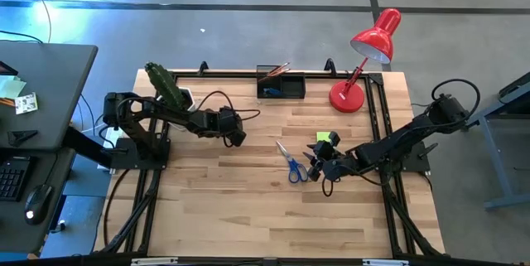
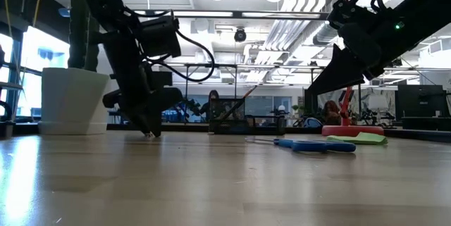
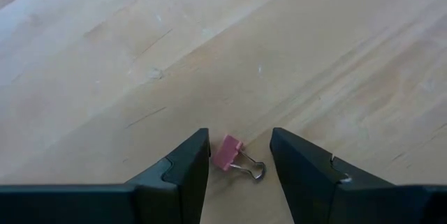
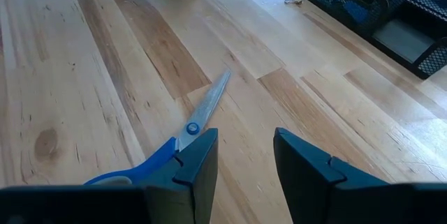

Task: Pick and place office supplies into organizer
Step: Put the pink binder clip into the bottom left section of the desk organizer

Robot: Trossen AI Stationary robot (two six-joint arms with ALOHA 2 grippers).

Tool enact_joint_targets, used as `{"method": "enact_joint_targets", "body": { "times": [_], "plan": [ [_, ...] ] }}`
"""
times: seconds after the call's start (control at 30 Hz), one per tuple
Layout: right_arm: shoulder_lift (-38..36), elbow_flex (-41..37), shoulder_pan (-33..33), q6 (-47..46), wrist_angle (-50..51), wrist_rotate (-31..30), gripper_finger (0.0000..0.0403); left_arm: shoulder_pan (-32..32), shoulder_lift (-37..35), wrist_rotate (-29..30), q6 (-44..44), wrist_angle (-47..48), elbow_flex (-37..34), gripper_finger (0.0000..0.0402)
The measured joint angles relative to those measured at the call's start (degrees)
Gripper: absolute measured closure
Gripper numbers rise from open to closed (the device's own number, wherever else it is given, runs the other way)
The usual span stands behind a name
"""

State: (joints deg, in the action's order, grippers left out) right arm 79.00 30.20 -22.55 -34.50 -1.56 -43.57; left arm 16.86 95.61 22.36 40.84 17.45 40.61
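**Inspector A:** Containers first. One black mesh organizer [image 1: 281, 86] stands at the far edge of the tabletop [image 1: 248, 208], just left of the red desk lamp [image 1: 364, 59]; divided compartments; thin wooden pencils [image 1: 274, 71] lean out of the left section; I cannot give their number with certainty; something blue [image 4: 347, 9] lies inside one compartment in the right wrist view; what it is I cannot tell.

**Inspector B:** Noted. Any second container?

**Inspector A:** One white pot [image 2: 70, 101] holding a cactus [image 1: 166, 84] at the left rear corner; apart from the organizer.

**Inspector B:** Loose items, counted?

**Inspector A:** One pair of blue-handled scissors [image 1: 291, 164] flat on the tabletop right of centre, blades shut; one lime-green sticky-note pad [image 1: 326, 137] just beyond them to the right; one small pink binder clip [image 3: 235, 157] on the bare wood under the left arm; none of these three is in the organizer.

**Inspector B:** Left pincer?

**Inspector A:** Left pincer [image 3: 239, 155] low over the tabletop left of centre, well in front of the organizer; fingers parted, one either side of the binder clip, with a gap on each side; it has hold of nothing.

**Inspector B:** Right pincer?

**Inspector A:** Right pincer [image 4: 244, 147] hovers well above the tabletop by the scissors' handles, near the sticky-note pad; fingers parted; one finger lies over the scissors near the pivot in its own view; it does not touch them; nothing gripped.
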Motion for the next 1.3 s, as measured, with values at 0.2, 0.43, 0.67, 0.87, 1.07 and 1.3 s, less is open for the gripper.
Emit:
{"method": "enact_joint_targets", "body": {
  "times": [0.2,0.43,0.67,0.87,1.07,1.3],
  "plan": [
    [0.00,0.00,0.00,0.00,0.02,0.00,0.0269,0.00,0.02,-0.75,-0.02,0.09,0.01,0.0290],
    [0.00,0.00,0.00,0.00,0.02,-0.02,0.0270,0.00,0.02,-2.14,-0.11,-0.22,0.01,0.0351],
    [0.00,0.00,0.00,0.00,0.04,-0.02,0.0269,0.00,0.00,-3.04,-2.11,-0.75,0.05,0.0367],
    [0.00,0.00,0.00,0.00,0.21,-0.02,0.0269,0.07,0.24,-4.08,-4.92,2.01,2.87,0.0366],
    [0.00,0.00,0.02,0.00,0.57,-0.02,0.0269,-0.21,0.50,-6.09,-7.29,6.66,6.10,0.0376],
    [0.00,0.00,0.01,-0.13,0.92,-0.02,0.0269,-1.60,0.47,-4.84,-9.67,6.99,8.61,0.0400]
  ]
}}
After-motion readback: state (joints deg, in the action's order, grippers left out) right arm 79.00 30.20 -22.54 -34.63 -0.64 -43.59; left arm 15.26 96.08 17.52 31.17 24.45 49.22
